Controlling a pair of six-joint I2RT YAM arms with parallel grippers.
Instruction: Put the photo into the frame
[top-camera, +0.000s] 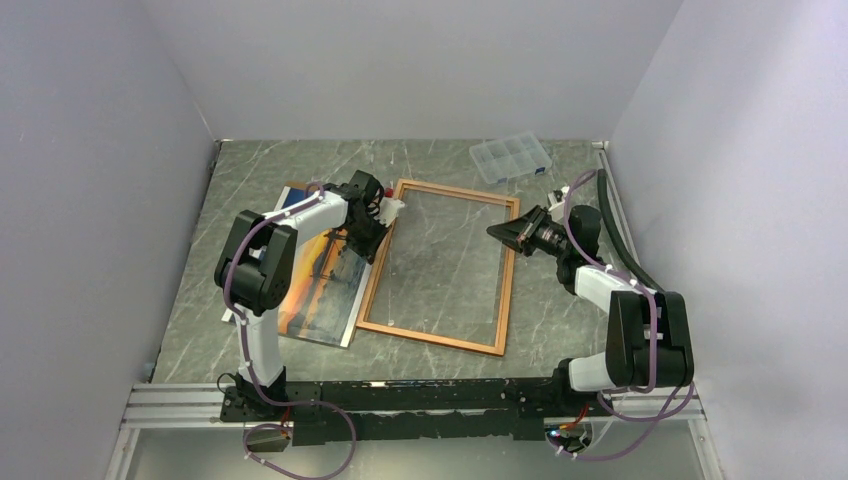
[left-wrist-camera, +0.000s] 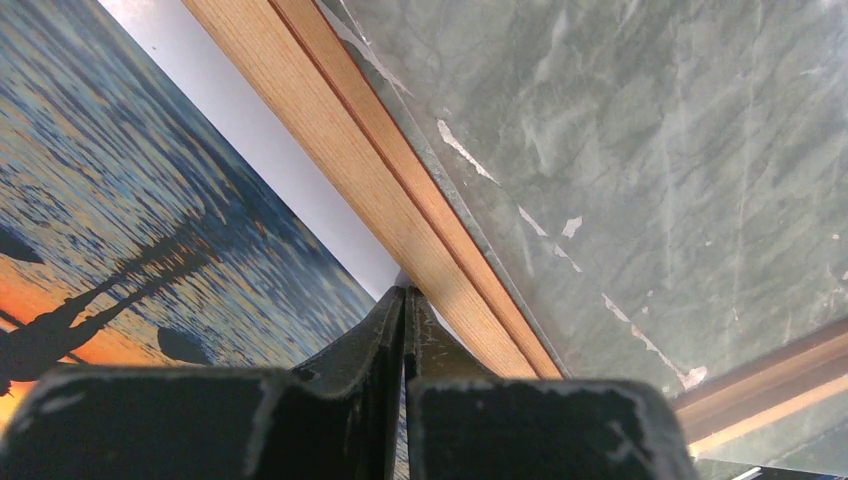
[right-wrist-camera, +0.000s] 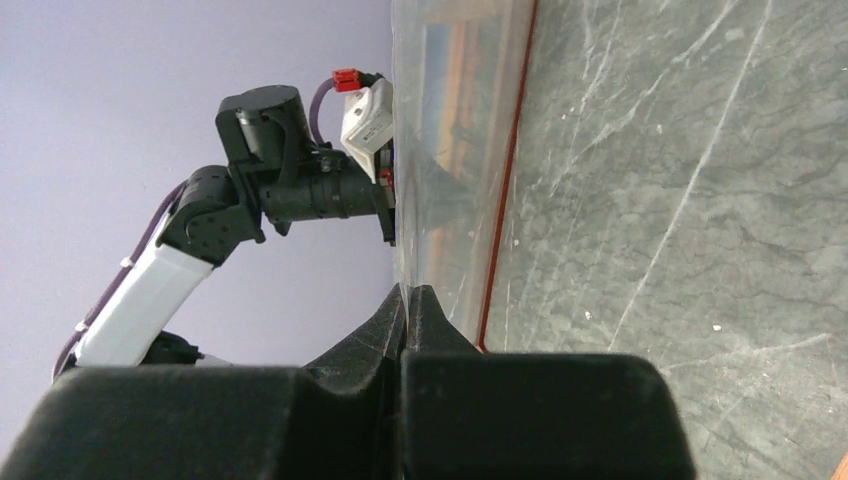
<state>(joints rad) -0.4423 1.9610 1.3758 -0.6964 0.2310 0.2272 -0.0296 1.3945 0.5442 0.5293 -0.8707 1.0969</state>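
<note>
Left hand (left-wrist-camera: 405, 300) over partly hidden photo (left-wrist-camera: 120, 200)

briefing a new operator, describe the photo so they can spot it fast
On the green marble table, a wooden frame lies in the middle. The photo lies just left of it, partly under the left arm. It alone carries an image, orange sunset over blue water; the frame shows bare table, and the compartment box at the back is clear.

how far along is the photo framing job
Done: the frame's clear cover is lifted. The photo lies face up to the left of the frame, not in it. In hand: the left gripper is shut where the two meet, and the right gripper is holding the cover up. Left: getting the photo into the frame.
</note>
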